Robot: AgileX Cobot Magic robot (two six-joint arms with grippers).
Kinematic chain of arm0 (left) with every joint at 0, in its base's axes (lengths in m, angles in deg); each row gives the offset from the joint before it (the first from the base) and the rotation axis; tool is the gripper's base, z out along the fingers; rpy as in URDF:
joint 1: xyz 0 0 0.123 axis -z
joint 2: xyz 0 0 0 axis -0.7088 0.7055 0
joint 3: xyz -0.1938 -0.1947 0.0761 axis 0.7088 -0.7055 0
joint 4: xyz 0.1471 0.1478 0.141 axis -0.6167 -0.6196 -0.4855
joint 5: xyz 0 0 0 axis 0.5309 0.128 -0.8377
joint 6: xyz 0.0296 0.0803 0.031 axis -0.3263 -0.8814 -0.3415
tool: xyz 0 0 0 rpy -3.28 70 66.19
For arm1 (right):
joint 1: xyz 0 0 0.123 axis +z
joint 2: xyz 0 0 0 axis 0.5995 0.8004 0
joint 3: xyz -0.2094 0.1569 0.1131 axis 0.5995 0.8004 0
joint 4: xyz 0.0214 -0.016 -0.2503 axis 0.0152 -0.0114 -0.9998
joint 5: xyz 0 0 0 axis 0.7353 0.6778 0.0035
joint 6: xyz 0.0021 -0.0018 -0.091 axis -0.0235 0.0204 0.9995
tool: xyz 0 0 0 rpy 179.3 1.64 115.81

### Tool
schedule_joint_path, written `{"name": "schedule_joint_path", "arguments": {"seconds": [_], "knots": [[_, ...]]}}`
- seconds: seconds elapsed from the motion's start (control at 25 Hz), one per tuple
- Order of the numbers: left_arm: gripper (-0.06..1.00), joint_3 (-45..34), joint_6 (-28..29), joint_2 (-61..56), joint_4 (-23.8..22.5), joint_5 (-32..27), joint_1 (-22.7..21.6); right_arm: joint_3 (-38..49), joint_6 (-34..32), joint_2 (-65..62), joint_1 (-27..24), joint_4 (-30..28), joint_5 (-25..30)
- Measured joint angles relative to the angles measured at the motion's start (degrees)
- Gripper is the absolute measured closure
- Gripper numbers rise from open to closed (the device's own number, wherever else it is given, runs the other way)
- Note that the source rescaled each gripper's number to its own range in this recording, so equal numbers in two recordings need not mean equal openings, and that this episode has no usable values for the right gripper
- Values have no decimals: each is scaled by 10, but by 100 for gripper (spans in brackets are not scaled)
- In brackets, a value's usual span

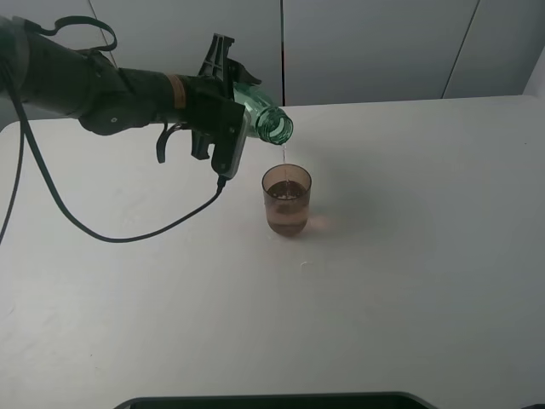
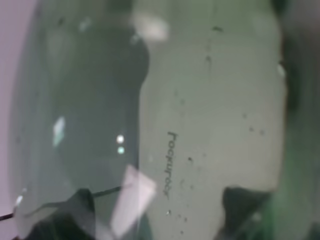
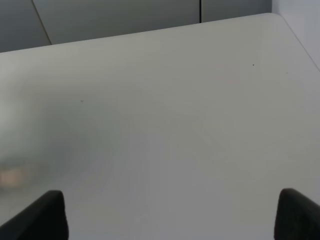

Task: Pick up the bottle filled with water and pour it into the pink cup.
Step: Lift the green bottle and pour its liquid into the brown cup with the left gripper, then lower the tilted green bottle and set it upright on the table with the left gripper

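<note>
My left gripper is shut on the green-tinted bottle and holds it tipped over, its open neck pointing down to the right. A thin stream of water falls from the neck into the pink cup, which stands upright on the table just below and holds some water. The bottle fills the left wrist view, blurred and very close. My right gripper is open and empty over bare table; it does not show in the exterior high view.
The white table spreads around the cup. A black cable hangs in a loop from the left arm to its gripper. A dark edge runs along the table's near side. Grey wall panels stand behind the far edge.
</note>
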Motion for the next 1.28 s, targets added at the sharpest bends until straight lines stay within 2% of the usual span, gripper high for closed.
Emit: {"name": "schedule_joint_path", "arguments": {"seconds": [0.08,0.32,0.4,0.48,0.76,0.92,1.08,1.28], "knots": [[94,0,28,0,34,18,0,0,0,0,0,0,0],[94,0,117,-23,193,57,0,0,0,0,0,0,0],[94,0,173,-43,233,65,-7,0,0,0,0,0,0],[94,0,263,-69,247,77,-19,0,0,0,0,0,0],[94,1,601,-117,249,127,-117,0,0,0,0,0,0],[94,-1,725,-117,186,125,-169,0,0,0,0,0,0],[94,-36,758,-117,149,190,-185,0,0,0,0,0,0],[94,-92,740,-113,148,209,-186,0,0,0,0,0,0]]}}
